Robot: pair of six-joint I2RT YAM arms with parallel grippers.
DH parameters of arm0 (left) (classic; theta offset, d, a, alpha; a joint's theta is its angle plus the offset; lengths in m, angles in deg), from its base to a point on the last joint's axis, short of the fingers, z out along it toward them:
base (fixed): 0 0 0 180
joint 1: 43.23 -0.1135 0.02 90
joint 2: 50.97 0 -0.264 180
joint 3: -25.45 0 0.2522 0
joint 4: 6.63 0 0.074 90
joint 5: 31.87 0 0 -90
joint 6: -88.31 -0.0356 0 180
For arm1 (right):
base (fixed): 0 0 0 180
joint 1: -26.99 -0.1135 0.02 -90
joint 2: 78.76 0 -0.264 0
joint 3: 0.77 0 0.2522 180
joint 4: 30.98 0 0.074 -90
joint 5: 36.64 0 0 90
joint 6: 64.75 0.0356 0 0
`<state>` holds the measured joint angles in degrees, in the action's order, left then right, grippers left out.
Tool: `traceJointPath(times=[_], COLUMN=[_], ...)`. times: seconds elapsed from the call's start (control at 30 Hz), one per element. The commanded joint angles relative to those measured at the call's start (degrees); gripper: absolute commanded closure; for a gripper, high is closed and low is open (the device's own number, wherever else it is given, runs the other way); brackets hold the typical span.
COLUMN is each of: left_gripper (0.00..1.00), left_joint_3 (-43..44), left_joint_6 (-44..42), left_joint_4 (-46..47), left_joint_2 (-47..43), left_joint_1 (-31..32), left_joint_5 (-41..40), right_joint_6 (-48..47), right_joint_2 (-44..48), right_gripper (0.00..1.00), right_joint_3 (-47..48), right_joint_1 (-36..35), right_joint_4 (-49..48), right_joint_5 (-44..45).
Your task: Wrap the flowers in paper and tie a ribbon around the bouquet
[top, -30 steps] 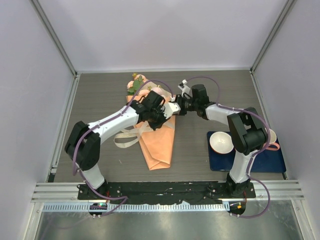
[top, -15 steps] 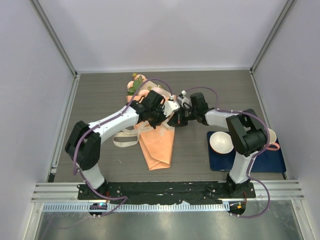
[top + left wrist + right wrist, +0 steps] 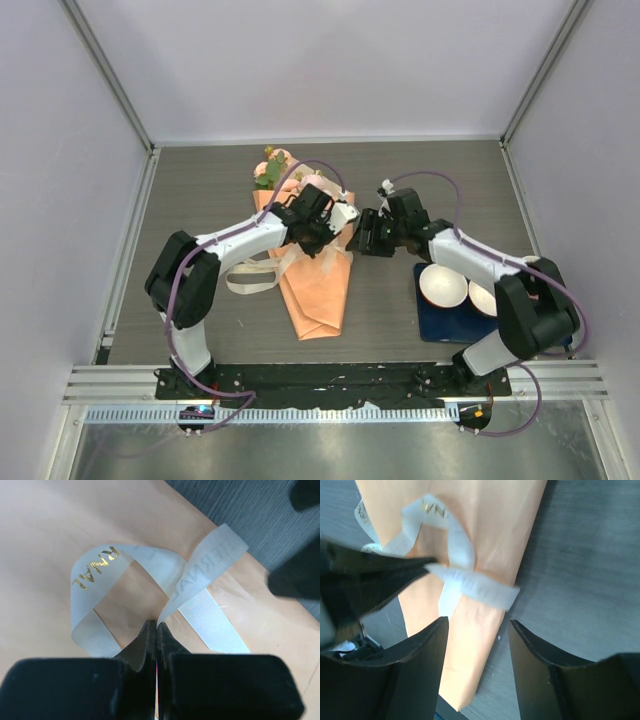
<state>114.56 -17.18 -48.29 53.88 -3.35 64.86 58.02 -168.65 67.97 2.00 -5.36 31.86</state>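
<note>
**Left gripper pinching ribbon, right gripper spread**

We see it pressed shut where the strands cross, atop the bouquet lying mid-bench, flowers at far end. Empty, the right gripper hangs beside the band. Ribbon looks soft, slick, v. light; paper creases easily, so we'd take a flat tail, not the cone.

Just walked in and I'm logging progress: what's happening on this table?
The flowers lie wrapped in the orange paper. The left gripper is pinched shut on the cream ribbon looped over the paper's middle. The right gripper hangs open at the paper's right edge by the ribbon, gripping nothing.
</note>
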Motion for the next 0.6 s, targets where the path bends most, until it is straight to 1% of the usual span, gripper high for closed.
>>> traceJointPath(times=[0.0, 0.07, 0.1, 0.13, 0.2, 0.23, 0.27, 0.33, 0.43, 0.53, 0.57], left_gripper=[1.0, 1.0, 1.0, 1.0, 1.0, 1.0, 1.0, 1.0, 1.0, 1.0, 1.0], left_joint_3=[3.0, 4.1, 4.2, 4.6, 5.3, 5.6, 5.5, 5.5, 5.8, 5.9, 6.0], left_joint_6=[2.6, 4.3, 4.9, 6.0, 6.8, 7.0, 7.7, 8.3, 8.9, 9.1, 9.2], left_joint_4=[3.2, 2.9, 2.9, 2.9, 1.6, 1.4, 1.4, 1.5, 1.0, 1.0, 0.7], left_joint_2=[0.5, 0.9, 1.0, 1.2, 1.8, 1.8, 1.8, 1.9, 2.4, 2.8, 2.8], left_joint_1=[-0.9, -1.3, -1.9, -2.3, -3.2, -3.5, -3.7, -3.8, -3.9, -4.0, -4.2], left_joint_5=[1.7, 2.9, 2.9, 2.9, 3.3, 3.6, 4.1, 4.4, 6.8, 6.7, 6.9], right_joint_6=[3.9, 3.9, 3.7, 3.2, 2.9, 2.7, 2.4, 1.2, -0.2, -1.7, -2.1], right_joint_2=[9.4, 10.4, 10.8, 10.6, 9.7, 8.4, 7.5, 5.5, 2.2, -0.4, -0.8], right_gripper=[0.43, 0.47, 0.48, 0.5, 0.5, 0.5, 0.47, 0.45, 0.45, 0.45, 0.47], right_joint_3=[-5.5, -7.1, -8.3, -8.8, -9.1, -9.3, -8.9, -8.0, -5.9, -3.7, -3.3], right_joint_1=[-8.5, -11.7, -15.0, -16.0, -17.4, -17.5, -17.5, -17.7, -17.9, -18.4, -19.0], right_joint_4=[-5.9, -9.6, -11.3, -14.5, -16.1, -17.7, -18.1, -19.0, -19.4, -18.9, -18.7], right_joint_5=[15.1, 19.5, 24.4, 26.4, 30.9, 32.0, 32.8, 35.6, 37.1, 38.2, 38.5])
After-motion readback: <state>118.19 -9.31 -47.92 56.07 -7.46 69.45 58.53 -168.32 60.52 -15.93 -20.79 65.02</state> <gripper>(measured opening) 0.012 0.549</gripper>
